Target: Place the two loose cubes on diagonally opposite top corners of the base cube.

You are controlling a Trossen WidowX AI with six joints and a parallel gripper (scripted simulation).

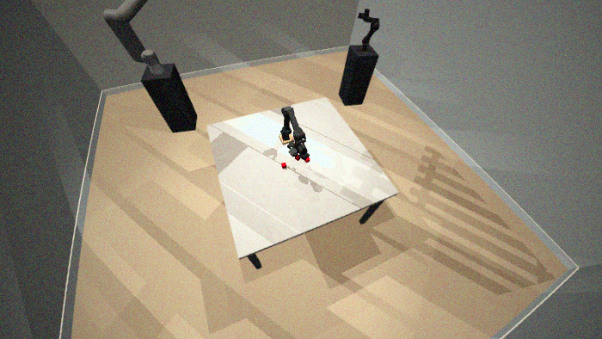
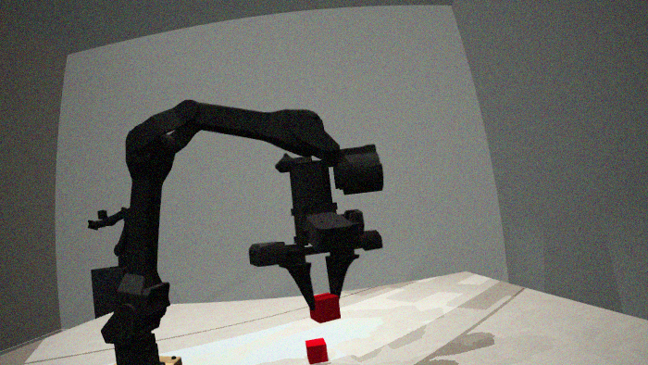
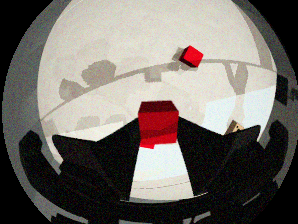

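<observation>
My gripper is shut on a red cube and holds it level, above the table. A second red cube stands on the table to the left in the top view, and a third red cube shows just right of the held one. The exterior view shows one red cube on the table below the held cube. The wrist view shows a turned red cube at upper right and a red sliver under the held cube. I cannot tell which resting cube is the base.
A small wooden plate lies at the arm's foot on the white table. Two black pedestals with other arms stand on the floor behind the table. Shadows and bright patches cross the tabletop.
</observation>
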